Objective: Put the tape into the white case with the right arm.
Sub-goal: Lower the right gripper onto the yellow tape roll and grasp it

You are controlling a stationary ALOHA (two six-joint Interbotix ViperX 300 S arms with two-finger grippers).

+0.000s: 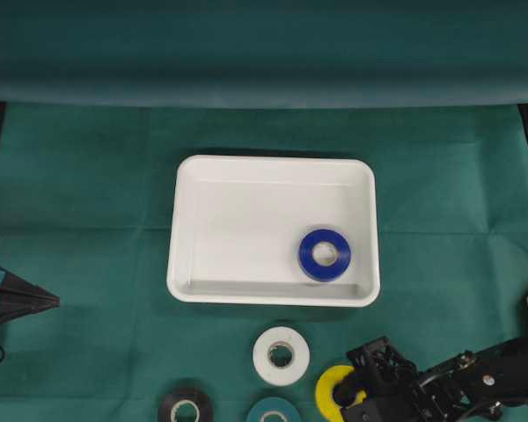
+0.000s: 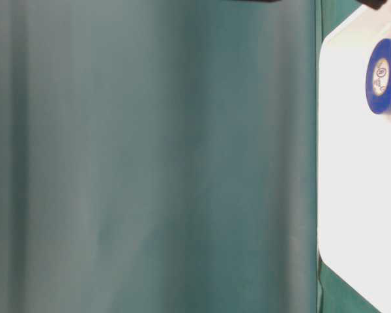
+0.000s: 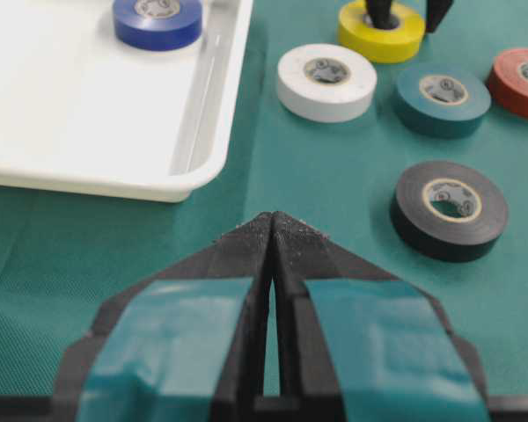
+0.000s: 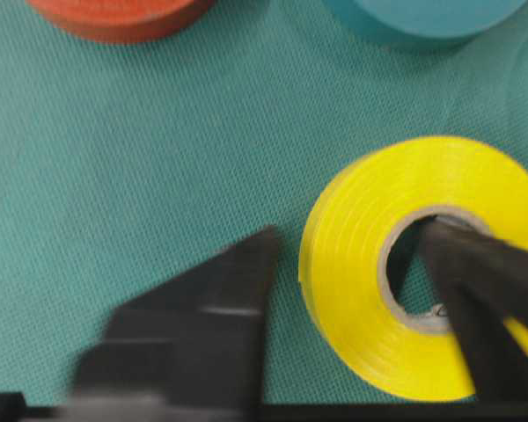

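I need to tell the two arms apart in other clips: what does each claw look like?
The left claw is black, with two pointed fingers wrapped in light-blue bands. The right claw is plain black with pointed fingers, on a black arm with open framework and small screws.

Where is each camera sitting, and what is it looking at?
Overhead: looks down at the white case; both arms show at the edges.
Table-level: sideways view of cloth and the case; hardly any robot shows.
Left wrist: sits behind the shut left gripper, facing the rolls.
Right wrist: sits above the right gripper, one finger inside the yellow tape.
Shared: the blue tape in three views.
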